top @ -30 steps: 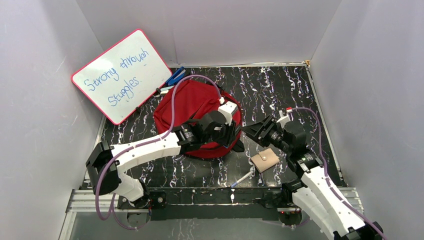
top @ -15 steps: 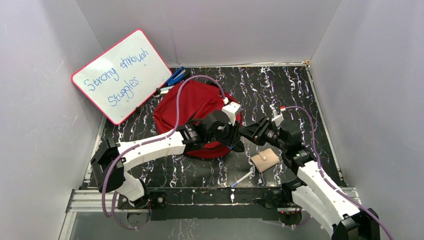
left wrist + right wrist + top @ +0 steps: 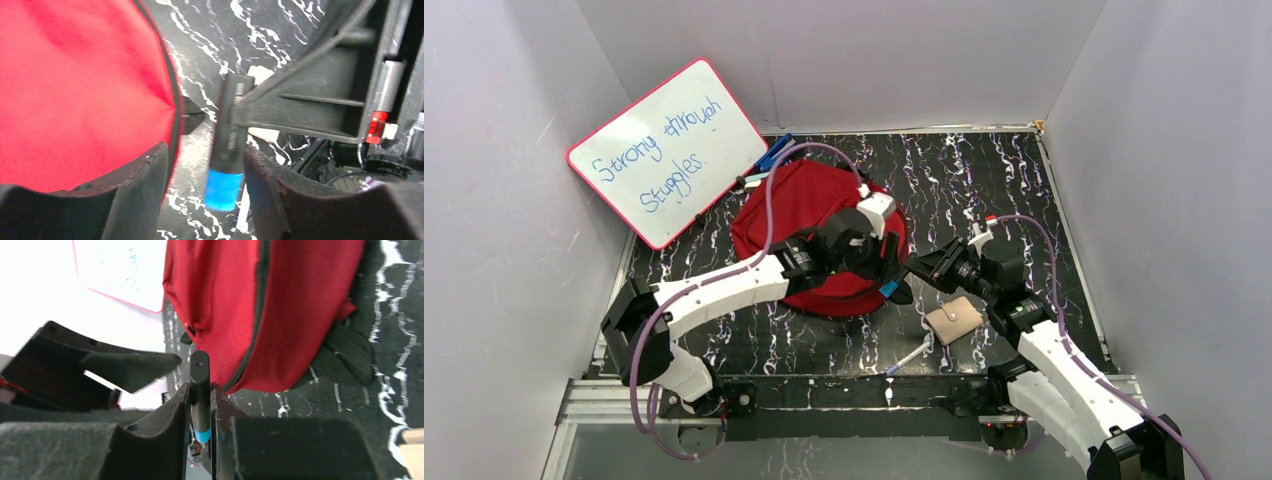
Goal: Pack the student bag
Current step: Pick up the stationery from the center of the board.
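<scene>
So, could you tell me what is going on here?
The right end effector is clamped on a black marker with a blue cap, beside the red student bag. The left end effector stands open around that marker, so it looks like a handover. The beige wallet lies on the table.

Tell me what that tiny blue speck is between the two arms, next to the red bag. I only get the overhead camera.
Observer: It's the blue end of a black marker. The left wrist camera shows print along its barrel.
Operator: Who is holding it?
Observer: The right arm's jaws. The right wrist camera shows both pads pressed against the marker.
Operator: And the left arm?
Observer: The left arm's jaws stand open. Its wrist camera shows a strip of table between the marker and the finger beside the student bag.
</scene>
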Tool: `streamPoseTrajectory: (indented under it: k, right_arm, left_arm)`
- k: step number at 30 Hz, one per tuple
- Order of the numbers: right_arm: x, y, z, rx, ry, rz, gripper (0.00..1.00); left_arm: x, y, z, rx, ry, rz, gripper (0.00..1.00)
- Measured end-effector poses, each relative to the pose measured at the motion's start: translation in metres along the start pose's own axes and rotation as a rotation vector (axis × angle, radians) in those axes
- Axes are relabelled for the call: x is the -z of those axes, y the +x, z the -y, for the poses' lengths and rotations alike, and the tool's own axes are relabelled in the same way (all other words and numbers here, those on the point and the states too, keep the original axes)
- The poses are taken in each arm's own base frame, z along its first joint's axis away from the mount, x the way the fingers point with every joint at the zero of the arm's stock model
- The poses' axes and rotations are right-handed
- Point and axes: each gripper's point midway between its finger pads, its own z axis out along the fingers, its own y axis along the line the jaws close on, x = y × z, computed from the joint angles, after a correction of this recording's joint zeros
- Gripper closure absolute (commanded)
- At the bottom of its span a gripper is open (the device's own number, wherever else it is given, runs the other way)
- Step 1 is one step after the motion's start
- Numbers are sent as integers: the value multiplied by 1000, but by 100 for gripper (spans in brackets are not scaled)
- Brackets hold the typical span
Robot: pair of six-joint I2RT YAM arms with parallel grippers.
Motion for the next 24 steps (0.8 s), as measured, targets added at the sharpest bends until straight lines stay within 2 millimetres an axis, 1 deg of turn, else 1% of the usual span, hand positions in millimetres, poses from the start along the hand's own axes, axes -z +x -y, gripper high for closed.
streamPoseTrajectory:
  k: [2,4,8,10,11,13,16,18,20,21,24]
  right_arm:
    - [1,-2,9,10,47,14,100]
    - [2,-5,15,23,92,31,100]
    - [5,-12,20,60,142,55,100]
    - [6,-13,21,78,154,59,100]
    - [7,-13,22,80,160,58,100]
    - [8,-11,26,86,176,51,100]
    - [9,-9,31,95,193,42,100]
    - [10,-8,33,97,202,37,100]
    - [11,-7,35,101,209,31,100]
    - [11,-7,36,106,212,30,100]
    - [11,-5,38,113,221,21,100]
  left_arm:
    - [4,-8,-16,22,-27,12,39]
    - [12,-20,-38,46,-68,34,38]
    - [46,-53,-102,89,-204,119,38]
    - [66,-64,-138,102,-287,150,38]
    - [73,-66,-152,106,-322,158,38]
    - [88,-67,-186,115,-409,154,38]
    - [105,-58,-225,134,-506,120,38]
    - [114,-53,-244,150,-549,102,38]
    - [118,-48,-259,168,-579,83,38]
    - [118,-44,-268,180,-594,68,38]
    - [115,-32,-282,206,-613,25,38]
